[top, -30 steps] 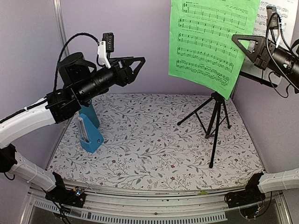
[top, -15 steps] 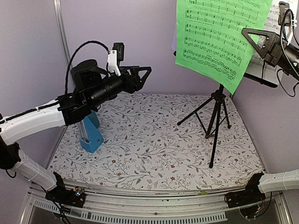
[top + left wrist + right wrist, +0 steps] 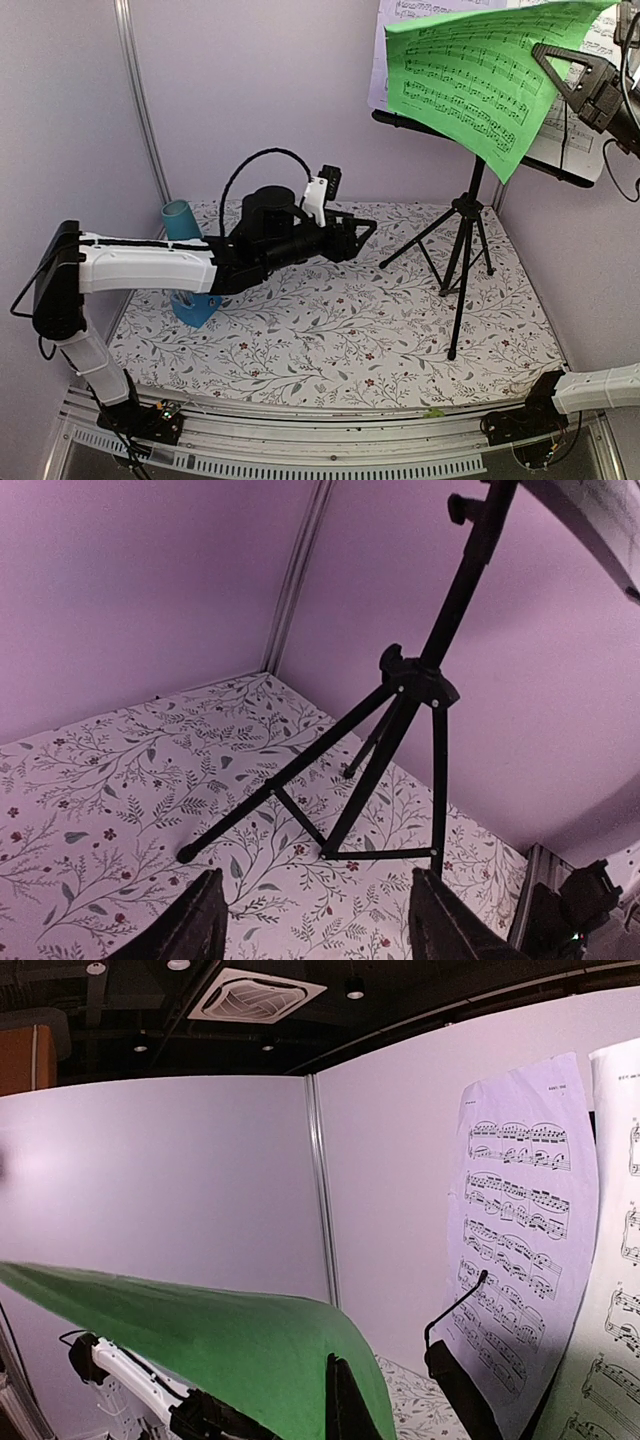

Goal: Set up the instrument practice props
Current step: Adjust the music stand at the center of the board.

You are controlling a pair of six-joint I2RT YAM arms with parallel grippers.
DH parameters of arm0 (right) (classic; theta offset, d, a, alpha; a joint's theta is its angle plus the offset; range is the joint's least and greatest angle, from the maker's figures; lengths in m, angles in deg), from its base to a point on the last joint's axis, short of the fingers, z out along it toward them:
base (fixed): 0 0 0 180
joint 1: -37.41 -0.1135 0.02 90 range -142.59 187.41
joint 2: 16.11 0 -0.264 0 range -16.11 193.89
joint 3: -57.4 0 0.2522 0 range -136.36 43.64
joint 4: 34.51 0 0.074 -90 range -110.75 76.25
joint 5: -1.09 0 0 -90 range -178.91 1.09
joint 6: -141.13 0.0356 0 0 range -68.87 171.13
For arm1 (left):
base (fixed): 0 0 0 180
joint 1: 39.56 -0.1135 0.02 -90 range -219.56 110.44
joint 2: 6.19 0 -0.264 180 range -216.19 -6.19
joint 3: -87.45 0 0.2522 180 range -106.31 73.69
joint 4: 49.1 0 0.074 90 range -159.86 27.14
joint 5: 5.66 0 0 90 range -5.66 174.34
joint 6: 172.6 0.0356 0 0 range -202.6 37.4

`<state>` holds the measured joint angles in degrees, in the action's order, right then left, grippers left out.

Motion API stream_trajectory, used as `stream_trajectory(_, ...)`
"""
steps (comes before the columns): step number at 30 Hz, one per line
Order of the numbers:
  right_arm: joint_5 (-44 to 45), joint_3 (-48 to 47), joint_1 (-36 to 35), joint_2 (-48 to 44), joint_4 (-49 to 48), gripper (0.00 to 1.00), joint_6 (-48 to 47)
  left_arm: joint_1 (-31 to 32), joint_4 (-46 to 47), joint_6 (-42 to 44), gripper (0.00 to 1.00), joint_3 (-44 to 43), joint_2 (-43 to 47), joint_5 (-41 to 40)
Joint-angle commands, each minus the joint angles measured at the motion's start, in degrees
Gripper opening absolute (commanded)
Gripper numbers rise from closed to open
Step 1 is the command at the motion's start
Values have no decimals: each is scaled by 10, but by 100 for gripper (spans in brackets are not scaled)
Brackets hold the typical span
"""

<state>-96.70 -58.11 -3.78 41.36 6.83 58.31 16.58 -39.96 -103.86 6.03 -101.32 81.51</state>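
Your right gripper [image 3: 548, 55] is pinched shut on the green sheet [image 3: 465, 85], held just above the music stand [image 3: 465, 215], its lower corner dangling at the desk lip. The right arm is nearest. The left gripper [image 3: 366, 236], half-spread and empty, sits low, left of the stand's legs.

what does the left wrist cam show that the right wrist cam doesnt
Only left wrist: the music stand's tripod legs on the floral table cover, between the left gripper's open fingers. Only right wrist: the green sheet in the shut right gripper, white sheet-music pages, the ceiling. Both: purple walls.
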Motion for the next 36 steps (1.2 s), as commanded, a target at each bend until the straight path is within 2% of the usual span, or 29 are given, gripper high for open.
stream_trajectory(1,-9,-12,2,-3,-28,0,2,33,33,5,63,-59,-81,17)
stream_trajectory(11,-41,-12,2,0,-34,0,16,84,17,-5,61,-200,-266,39)
stream_trajectory(22,-51,25,2,-2,-43,0,36,153,4,-86,61,-284,-376,-67)
stream_trajectory(25,-53,26,3,-4,-42,0,37,146,5,-85,62,-282,-376,-89)
stream_trajectory(32,-63,29,3,-6,-38,0,32,81,51,-32,63,-218,-332,-24)
stream_trajectory(36,-72,35,3,-8,-43,0,30,42,66,-7,63,-210,-333,18)
